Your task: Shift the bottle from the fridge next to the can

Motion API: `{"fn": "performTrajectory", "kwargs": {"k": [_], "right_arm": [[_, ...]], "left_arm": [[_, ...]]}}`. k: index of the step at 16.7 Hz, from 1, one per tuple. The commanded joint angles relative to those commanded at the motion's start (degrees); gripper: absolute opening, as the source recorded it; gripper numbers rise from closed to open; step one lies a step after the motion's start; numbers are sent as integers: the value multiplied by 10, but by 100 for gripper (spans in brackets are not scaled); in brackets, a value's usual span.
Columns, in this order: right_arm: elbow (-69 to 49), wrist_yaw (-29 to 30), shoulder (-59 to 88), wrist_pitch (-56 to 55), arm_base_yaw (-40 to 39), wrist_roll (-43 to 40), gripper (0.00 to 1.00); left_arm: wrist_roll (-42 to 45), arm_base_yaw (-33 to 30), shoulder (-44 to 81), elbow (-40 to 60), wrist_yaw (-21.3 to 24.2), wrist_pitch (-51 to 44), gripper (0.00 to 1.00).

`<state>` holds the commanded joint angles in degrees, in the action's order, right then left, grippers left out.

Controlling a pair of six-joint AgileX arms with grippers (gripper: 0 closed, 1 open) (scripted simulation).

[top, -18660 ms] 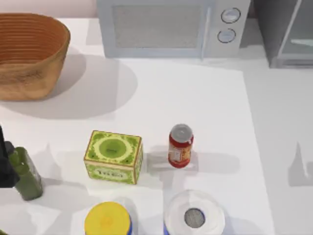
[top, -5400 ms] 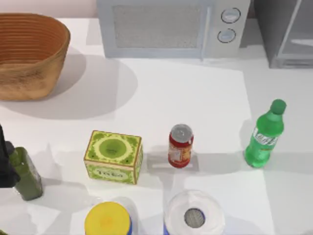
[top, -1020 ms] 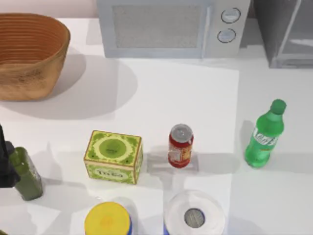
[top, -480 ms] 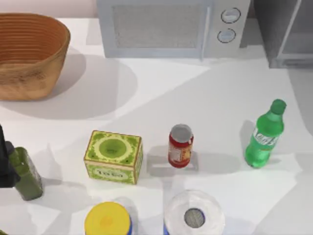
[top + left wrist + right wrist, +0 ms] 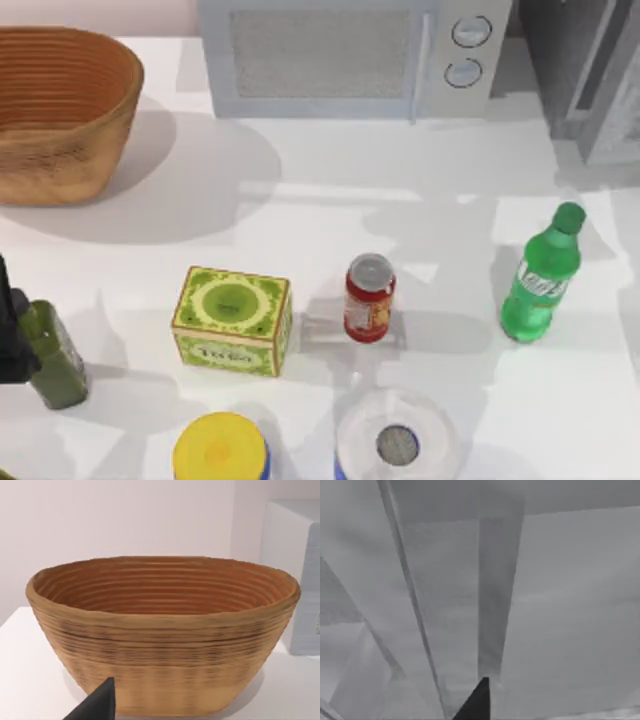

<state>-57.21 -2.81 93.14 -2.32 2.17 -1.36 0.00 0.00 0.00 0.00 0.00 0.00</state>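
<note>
Top view: bottle (image 5: 540, 278) right of can (image 5: 369, 298), apart; tool states untellable.

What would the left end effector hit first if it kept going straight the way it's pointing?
Most likely the woven basket: in the left wrist view its near wall stands squarely ahead of the left end effector's fingertip. How far off it is remains unclear.
</note>
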Motion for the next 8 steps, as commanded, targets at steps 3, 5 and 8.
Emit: {"fn": "performTrajectory", "kwargs": {"k": [3,5,8], "right_arm": [[4,7,-3,-4,-7,7,100],[5,10,0,-2,2,4,100],[-17,10,20,2,2,5,100]], "left_arm": [[0,0,0,0,0,0,100],[0,0,0,0,0,0,100],[0,0,0,0,0,0,100]]}}
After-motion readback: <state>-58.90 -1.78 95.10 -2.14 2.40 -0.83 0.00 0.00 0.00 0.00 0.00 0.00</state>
